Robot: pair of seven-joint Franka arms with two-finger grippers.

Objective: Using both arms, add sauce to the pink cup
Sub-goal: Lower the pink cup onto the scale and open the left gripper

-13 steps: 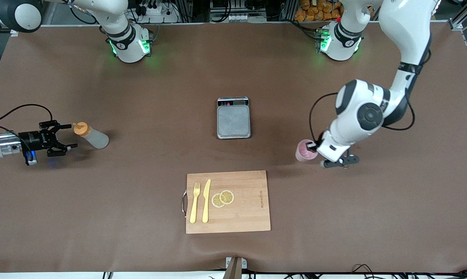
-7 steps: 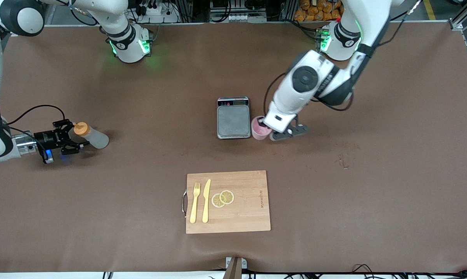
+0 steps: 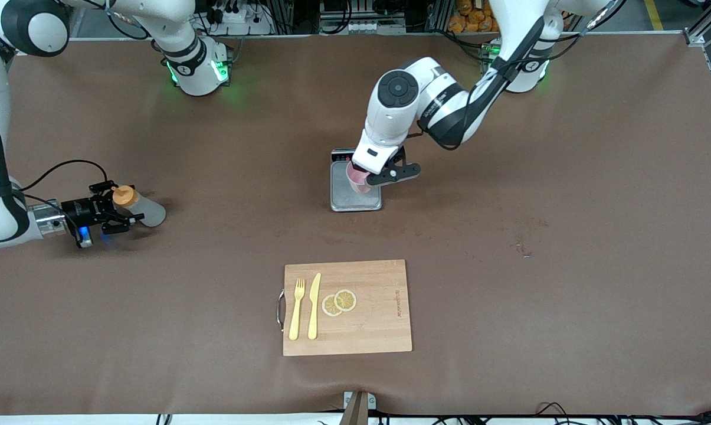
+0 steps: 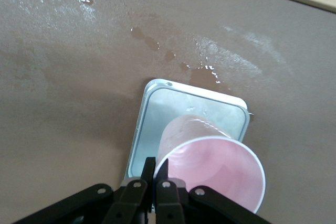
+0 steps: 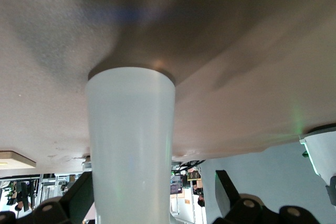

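1. Since the earlier pictures, the left arm has carried the pink cup [image 3: 358,180] from the left arm's end of the worktop [image 3: 508,295] to the grey scale [image 3: 356,200].
2. Now the left hand [image 3: 372,179] is over the scale, with its fingers [image 4: 167,195] pinched tight on the rim of the pink cup.
3. In the left wrist view the cup [image 4: 210,166] is tilted above the scale's plate [image 4: 157,114]. Whether its bottom touches the plate cannot be told.
4. Over the same time, the right hand [image 3: 116,211] has slid closer to the sauce bottle [image 3: 138,205].
5. The sauce bottle stands upright, well apart from the scale, toward the right arm's end of the worktop.
6. The right hand has its fingers [image 5: 79,195] spread wide apart, one on each side of the bottle's orange cap [image 3: 123,195]. They do not squeeze it.
7. A wooden board [image 3: 379,330] lies nearer to the front camera than the scale.
8. On the board are a yellow fork [image 3: 296,310], a yellow knife [image 3: 314,307] and two lemon slices [image 3: 339,302].
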